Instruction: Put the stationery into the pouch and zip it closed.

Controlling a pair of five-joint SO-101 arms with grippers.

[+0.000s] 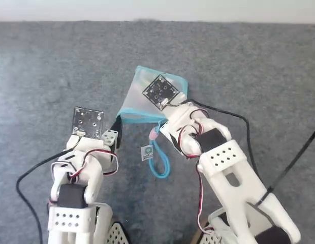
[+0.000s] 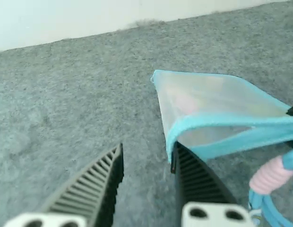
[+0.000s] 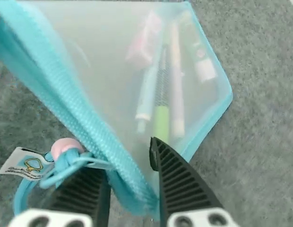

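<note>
The right gripper (image 1: pixel 166 118) is on the pouch (image 1: pixel 142 99), at the near end of its zip edge (image 3: pixel 85 118). From its own wrist, the blue zipper band runs slantwise from the upper left down to between the two black fingers (image 3: pixel 177 184), which are pinched on it. The rest of the pouch fans out beyond the fingertips and looks lifted at that edge.

Over on the other side, the left gripper (image 2: pixel 147 151) sits at the pouch's opposite near corner with its fingers partly open and nothing between them. That corner of the blue trim lies right over the tip of one finger (image 2: pixel 198 182), while the other finger stands apart over bare grey mat (image 1: pixel 249 66).

The pouch itself lies mid-table between the two arms. It is a frosted, see-through sleeve with bright blue edging. The stationery (image 3: pixel 160 94) shows through the wall as a row of pens side by side: one pale blue, one green and one cream, with a pink piece beside them.

From the zip end by the right gripper hangs a blue cord loop (image 1: pixel 160 162), with a pink bead (image 3: pixel 64 146) and a small tag (image 3: pixel 21 165). The loop trails on the mat towards the arm bases.
</note>
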